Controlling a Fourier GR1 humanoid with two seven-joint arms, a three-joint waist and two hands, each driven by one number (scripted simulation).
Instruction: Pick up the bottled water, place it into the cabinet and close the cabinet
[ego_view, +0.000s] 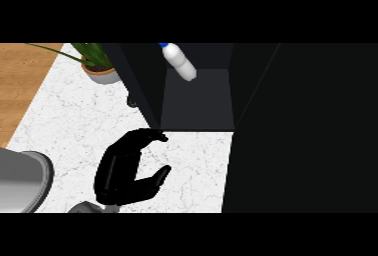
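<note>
A: Looking down from the head view, where is the white plastic water bottle with a blue cap (179, 61) at this moment?

B: It lies tilted inside the open black cabinet (196, 102), on the dark shelf, near the back. No hand touches it. So I judge the placing is done and only the closing is left.

A: And the hands?

B: Only one black hand (125, 172) shows, at the left of the view, so it is the left hand. Its fingers are curved but they hold nothing; the fingertips (153, 135) are just beside the lower edge of the black cabinet door (140, 80), which stands open at the left. The right hand is not visible.

A: What could go wrong?

B: The fingertips could slip off the thin door edge, and the door would remain open. Also the small potted green plant (96, 62) stands on the white marble counter (66, 130) near the door, so a wide sweep of the arm may hit it.
</note>
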